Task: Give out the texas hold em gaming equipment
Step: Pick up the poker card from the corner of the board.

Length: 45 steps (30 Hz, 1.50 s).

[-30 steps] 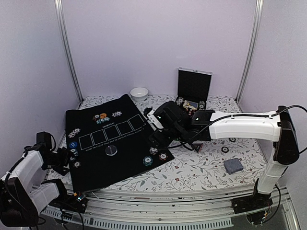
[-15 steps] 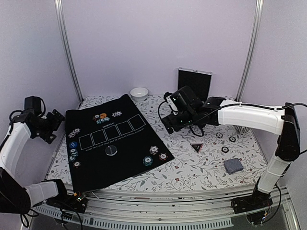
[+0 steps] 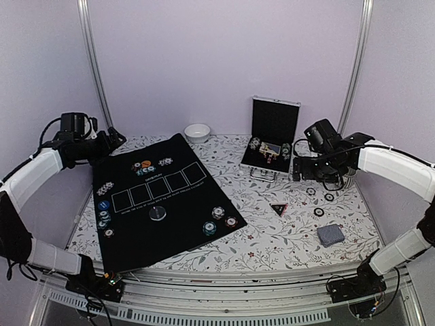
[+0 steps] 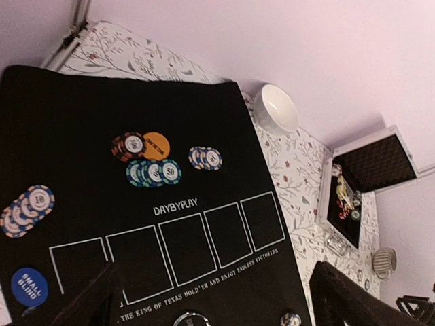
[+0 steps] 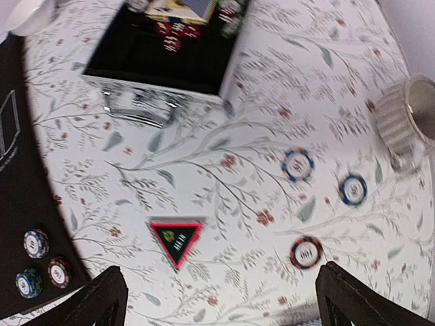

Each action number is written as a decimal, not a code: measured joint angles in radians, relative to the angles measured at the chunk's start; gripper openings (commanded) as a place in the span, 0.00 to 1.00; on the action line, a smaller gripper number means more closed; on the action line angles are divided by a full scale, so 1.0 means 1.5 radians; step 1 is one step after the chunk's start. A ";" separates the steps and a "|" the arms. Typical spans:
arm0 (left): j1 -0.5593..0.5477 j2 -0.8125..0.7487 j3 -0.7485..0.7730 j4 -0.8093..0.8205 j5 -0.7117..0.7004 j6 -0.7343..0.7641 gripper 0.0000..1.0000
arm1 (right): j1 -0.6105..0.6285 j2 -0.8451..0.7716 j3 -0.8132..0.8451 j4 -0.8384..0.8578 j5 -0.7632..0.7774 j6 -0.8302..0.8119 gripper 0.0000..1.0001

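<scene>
Left tool (image 3: 112, 138) spread, empty, well left of case (image 3: 275, 129). Right tool (image 3: 304, 168) spread, empty, just right of case. Bowl (image 3: 197, 132) left of case; marker (image 3: 279, 209), loose chips (image 5: 298, 165) on bench in front.

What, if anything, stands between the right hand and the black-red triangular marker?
Nothing visible does. The right hand hangs open above the floral cloth, and the triangular marker lies alone on it, in plain sight of the wrist camera. Three loose poker chips lie off to one side, and the open case sits farther back.

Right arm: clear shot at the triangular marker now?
Probably yes. The right gripper is open above the table, the triangular marker lies flat with nothing over it, and the loose chips sit apart.
</scene>
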<state>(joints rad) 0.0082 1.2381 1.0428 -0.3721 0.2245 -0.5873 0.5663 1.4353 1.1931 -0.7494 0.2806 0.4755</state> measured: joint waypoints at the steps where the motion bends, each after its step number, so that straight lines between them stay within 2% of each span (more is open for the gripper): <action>1: -0.001 0.017 -0.003 0.008 0.021 -0.001 0.98 | -0.010 -0.016 -0.015 -0.018 0.001 0.024 0.99; 4: -0.006 0.030 -0.036 0.040 0.057 -0.005 0.98 | -0.050 -0.072 -0.051 -0.094 -0.003 0.114 0.99; 8: -0.011 -0.002 -0.099 0.067 0.069 -0.004 0.98 | -0.125 -0.125 -0.072 -0.166 -0.040 0.214 0.99; 12: -0.011 -0.051 -0.125 0.082 0.056 0.008 0.98 | -0.199 -0.141 -0.117 -0.194 -0.109 0.288 0.99; 17: -0.011 -0.090 -0.126 0.109 0.047 0.028 0.98 | -0.249 -0.146 -0.173 -0.198 -0.167 0.358 0.99; 26: -0.011 -0.068 -0.148 0.129 0.067 0.031 0.98 | -0.256 -0.092 -0.265 -0.155 -0.259 0.434 0.99; 45: -0.011 -0.066 -0.150 0.130 0.082 0.042 0.98 | -0.256 -0.030 -0.311 -0.075 -0.242 0.503 0.99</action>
<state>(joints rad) -0.0086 1.1393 0.8181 -0.1768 0.3470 -0.5236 0.1818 1.3911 0.7273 -0.8616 -0.0830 1.2304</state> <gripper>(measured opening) 0.982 0.988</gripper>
